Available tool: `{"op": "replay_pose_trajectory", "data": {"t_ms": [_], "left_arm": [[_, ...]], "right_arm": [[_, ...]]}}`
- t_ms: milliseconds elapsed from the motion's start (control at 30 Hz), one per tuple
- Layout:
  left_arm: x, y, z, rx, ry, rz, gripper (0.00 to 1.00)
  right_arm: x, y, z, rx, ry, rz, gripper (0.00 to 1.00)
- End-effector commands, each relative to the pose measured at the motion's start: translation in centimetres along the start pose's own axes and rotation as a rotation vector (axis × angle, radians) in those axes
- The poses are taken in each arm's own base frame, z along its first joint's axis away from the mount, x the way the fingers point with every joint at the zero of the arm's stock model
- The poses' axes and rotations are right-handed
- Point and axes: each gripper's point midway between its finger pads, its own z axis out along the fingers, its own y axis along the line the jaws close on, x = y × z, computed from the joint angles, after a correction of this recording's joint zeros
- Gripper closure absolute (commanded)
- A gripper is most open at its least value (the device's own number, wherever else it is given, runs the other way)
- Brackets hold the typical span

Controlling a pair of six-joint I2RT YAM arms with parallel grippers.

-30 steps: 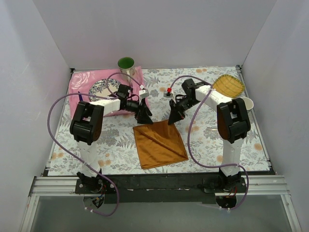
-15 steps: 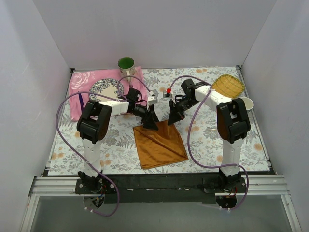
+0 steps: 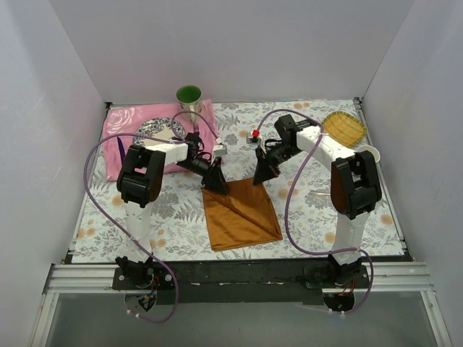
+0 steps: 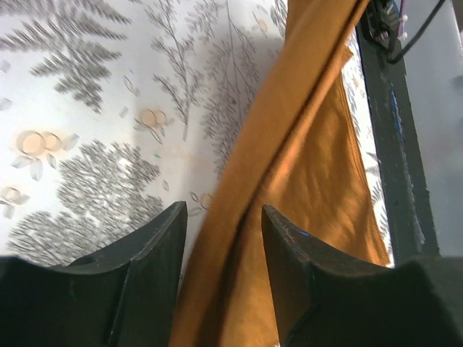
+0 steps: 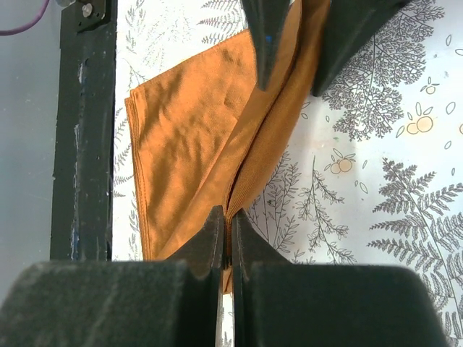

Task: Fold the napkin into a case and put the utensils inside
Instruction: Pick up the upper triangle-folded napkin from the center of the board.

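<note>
Both far corners of the napkin (image 3: 242, 213) engaged: right gripper (image 5: 226, 217) pinches one, left gripper (image 4: 224, 217) straddles the other, half-open; clamping likely precedes the fold.

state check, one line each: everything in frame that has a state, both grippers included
rust-orange satin napkin: near part flat on the table, far edge lifted
left gripper: open, jaws straddling the napkin's far edge, not yet pinching it
right gripper: shut on the napkin's far right corner
green-lined cup: upright
pink floral cloth: spread flat, patterned plate on it
</note>
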Motion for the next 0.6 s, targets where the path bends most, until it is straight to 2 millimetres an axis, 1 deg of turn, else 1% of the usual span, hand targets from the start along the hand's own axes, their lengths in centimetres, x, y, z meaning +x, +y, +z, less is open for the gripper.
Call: {"op": "replay_pose_trajectory", "data": {"t_ms": [0,67,133,200,400,567], "left_arm": [[1.1,-1.8,-1.5,0.009,0.047,-0.032,0.56],[1.9,-1.9,-2.2,-0.002,0.062,-0.052,0.57],[2.1,-1.6,-2.6,-0.011,0.058,-0.066,0.60],[2.1,-1.3,-3.1,-0.021,0.048,-0.077,0.62],[1.6,-0.5,-4.1,-0.034,0.018,-0.101,0.63],[2.1,-0.2,-5.0,-0.044,0.018,-0.126,0.65]], "right_arm": [[-1.7,1.1,-1.5,0.010,-0.033,-0.055,0.99],[-1.8,1.0,-1.5,0.009,-0.036,-0.056,0.99],[-1.8,1.0,-1.6,0.011,-0.039,-0.056,0.99],[-1.8,1.1,-1.6,0.008,-0.040,-0.056,0.99],[-1.7,1.0,-1.7,0.006,-0.033,-0.056,0.99],[-1.6,1.0,-1.8,0.007,-0.030,-0.054,0.99]]}}
